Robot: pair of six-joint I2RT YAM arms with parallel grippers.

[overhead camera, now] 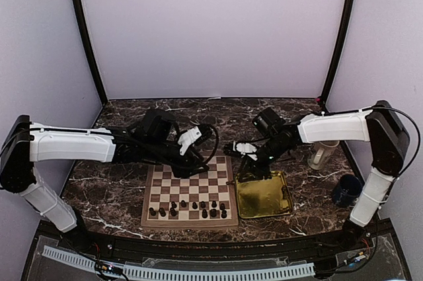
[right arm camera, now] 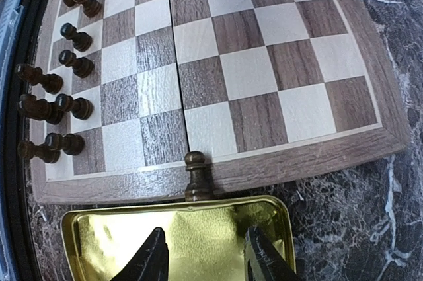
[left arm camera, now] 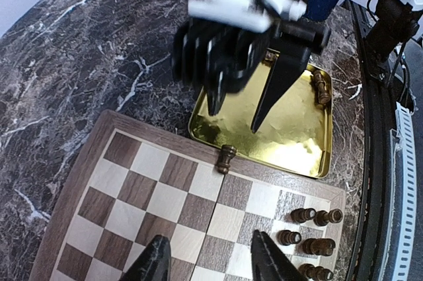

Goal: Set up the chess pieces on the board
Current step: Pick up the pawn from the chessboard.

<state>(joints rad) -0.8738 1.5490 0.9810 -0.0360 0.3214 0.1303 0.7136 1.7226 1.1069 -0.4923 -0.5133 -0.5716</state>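
Dark brown chess pieces (overhead camera: 195, 209), about twelve in the top view, stand in the two nearest rows of the one board (overhead camera: 192, 178), which lies on the marble table (overhead camera: 119, 188). One gold tray (overhead camera: 263, 207) lies just beside the board's right edge. All three views show a single pawn (right arm camera: 196, 175), apparently upright, on the board's brown border at the centre seam, against the tray rim. Only the left wrist view resolves the loose pieces (left arm camera: 322, 87), two or three, lying in a tray corner. The right gripper (right arm camera: 205, 261) hangs over the tray with its jaws apart and nothing between them. The left gripper (left arm camera: 211, 261) hangs over the board, also spread and empty. One blue cup (overhead camera: 347, 188) sits right of the tray.
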